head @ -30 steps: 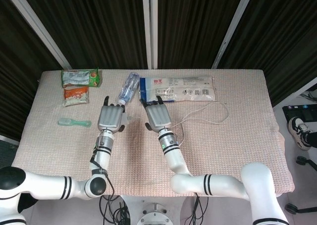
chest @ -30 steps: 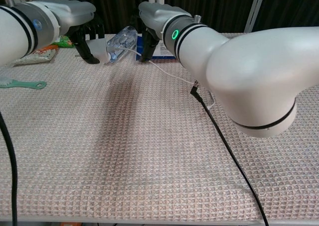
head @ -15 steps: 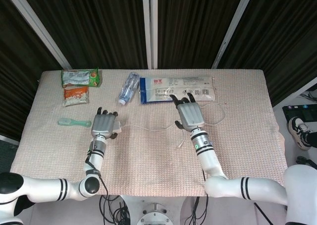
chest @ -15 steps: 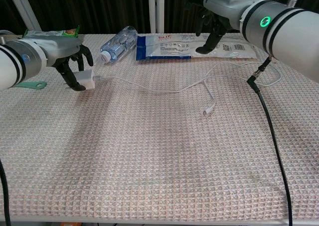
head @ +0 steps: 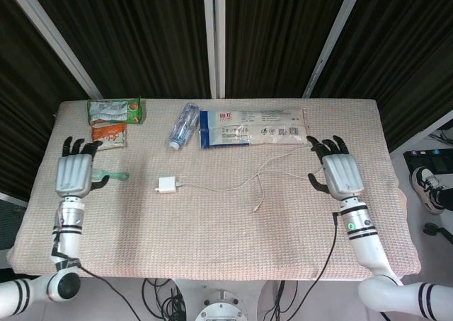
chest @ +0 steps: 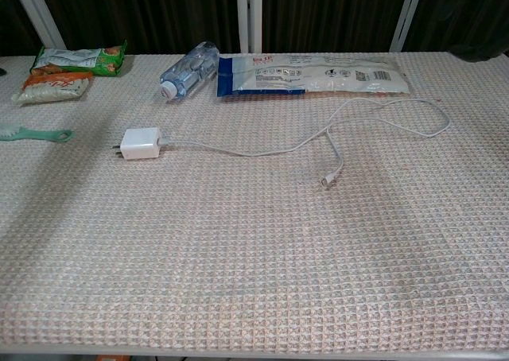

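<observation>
The table (chest: 238, 258) wears a beige cloth in a waffle weave. On it lie a white charger (chest: 140, 144) with a white cable (chest: 342, 122), a clear bottle (chest: 188, 69), and a long packet (chest: 310, 73) — white with a blue end and dark print. One snack bag (chest: 78, 57) is green, another (chest: 49, 86) orange and white. The brush (chest: 36, 135) is mint green. Both hands — left (head: 74, 174) and right (head: 342, 175) — are silver-grey with black fingers.

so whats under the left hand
The left hand hangs open over the green brush, covering its head end; only the handle shows, lying on the table cloth.
</observation>
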### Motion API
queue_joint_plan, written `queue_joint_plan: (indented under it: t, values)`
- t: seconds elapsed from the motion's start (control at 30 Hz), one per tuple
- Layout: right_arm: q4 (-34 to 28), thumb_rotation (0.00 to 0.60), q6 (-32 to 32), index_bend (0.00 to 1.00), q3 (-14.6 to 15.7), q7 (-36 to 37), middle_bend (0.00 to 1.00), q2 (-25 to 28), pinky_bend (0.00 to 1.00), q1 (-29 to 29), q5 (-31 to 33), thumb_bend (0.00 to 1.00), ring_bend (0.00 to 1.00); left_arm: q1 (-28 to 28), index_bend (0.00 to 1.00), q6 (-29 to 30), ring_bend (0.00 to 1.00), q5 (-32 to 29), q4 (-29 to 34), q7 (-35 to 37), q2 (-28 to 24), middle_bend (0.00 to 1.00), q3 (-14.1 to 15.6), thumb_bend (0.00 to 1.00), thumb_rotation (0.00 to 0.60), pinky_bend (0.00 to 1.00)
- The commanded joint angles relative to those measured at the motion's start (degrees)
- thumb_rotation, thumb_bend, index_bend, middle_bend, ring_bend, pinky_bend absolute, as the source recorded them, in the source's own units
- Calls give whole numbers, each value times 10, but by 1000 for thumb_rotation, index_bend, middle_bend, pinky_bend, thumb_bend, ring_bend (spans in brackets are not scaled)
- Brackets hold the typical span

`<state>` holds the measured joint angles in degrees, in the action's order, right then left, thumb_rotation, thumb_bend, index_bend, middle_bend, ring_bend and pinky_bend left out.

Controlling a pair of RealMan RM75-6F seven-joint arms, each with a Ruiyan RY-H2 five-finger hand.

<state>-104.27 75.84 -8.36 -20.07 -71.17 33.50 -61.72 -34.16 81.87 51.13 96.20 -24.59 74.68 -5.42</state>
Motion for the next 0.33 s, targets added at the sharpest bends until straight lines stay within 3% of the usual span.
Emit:
queue_joint_plan:
  t: [0.03,0.17,0.33]
  values:
    - [-9,600,71,122,52,93,250,69,81,-86,-92,274,110,88,229,48,96,71,-8,90,-68,271,55,171,600,0]
    - [3,600,129,121,79,165,243,94,80,-153,-138,278,99,157,239,108,96,139,-26,154,-81,282,86,170,600,0]
    - [41,600,149,121,103,242,242,109,81,-199,-181,289,91,218,239,160,96,189,-23,188,-84,281,106,170,600,0]
